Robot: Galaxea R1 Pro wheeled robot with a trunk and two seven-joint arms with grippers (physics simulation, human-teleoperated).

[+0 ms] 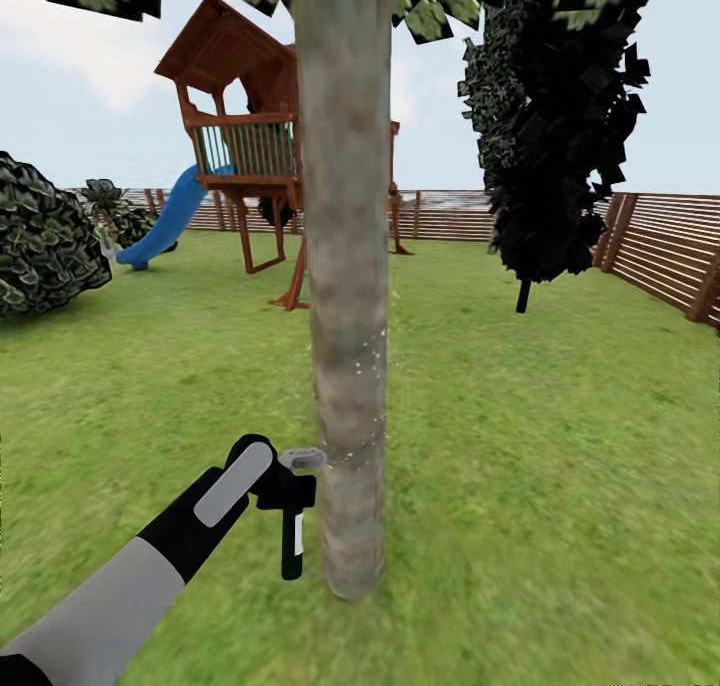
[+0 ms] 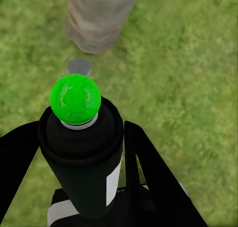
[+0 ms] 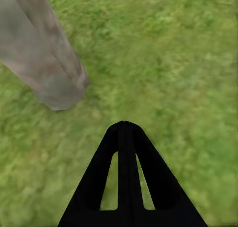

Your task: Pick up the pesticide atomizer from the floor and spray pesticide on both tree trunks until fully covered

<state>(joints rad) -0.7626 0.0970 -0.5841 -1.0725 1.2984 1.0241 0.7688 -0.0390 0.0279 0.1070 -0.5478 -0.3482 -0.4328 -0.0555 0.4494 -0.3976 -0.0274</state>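
Left gripper is pinching the pesticide atomizer, fingers closed on its dark body, holding it upright just beside the tree trunk, low down near the trunk's base. Pale grey head of the atomizer is pointing at the bark, nearly touching it. Fine white specks of pesticide are showing on the trunk's right edge above the atomizer head. Left wrist view is looking down the atomizer: bright green round cap on top, dark cylinder with a white label strip, black fingers hugging it on both sides, trunk base standing on grass beyond. Right gripper is hanging over the lawn with fingers pressed together into one black point, holding nothing; the trunk base is leaning across the corner of that view, near but apart from the gripper. Head view alone is giving the wider garden: wooden playhouse with a blue slide behind the trunk, a near-black conifer to the right, a dark leafy bush at left, brown slatted fence ringing the grass.
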